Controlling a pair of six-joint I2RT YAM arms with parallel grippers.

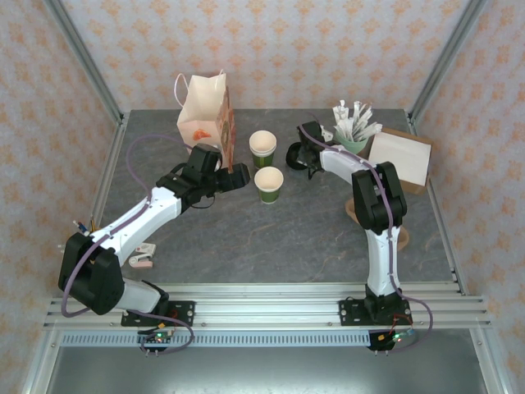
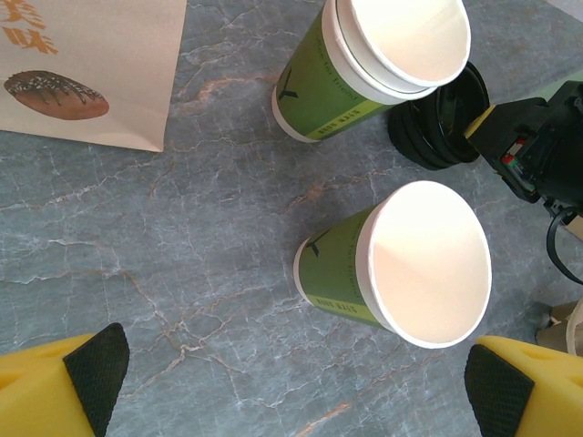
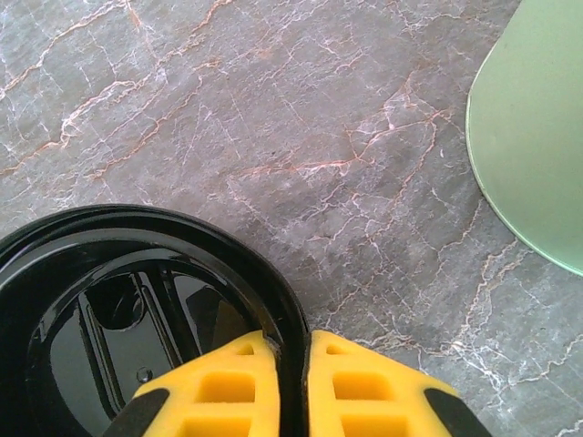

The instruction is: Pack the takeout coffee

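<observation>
Cropped orange Chinese characters on the paper bag [image 2: 100,91], upper left, and the band lettering on the lower cup [image 2: 339,273] and upper cup [image 2: 314,91] is unreadable.

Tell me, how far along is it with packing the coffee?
Nothing looks packed yet: the near cup and far cup stand open and lidless on the table, outside the paper bag. In hand: the right claw pinches the rim of a black lid; the left claw hangs open by the cups. To do: lidding and bagging.
</observation>
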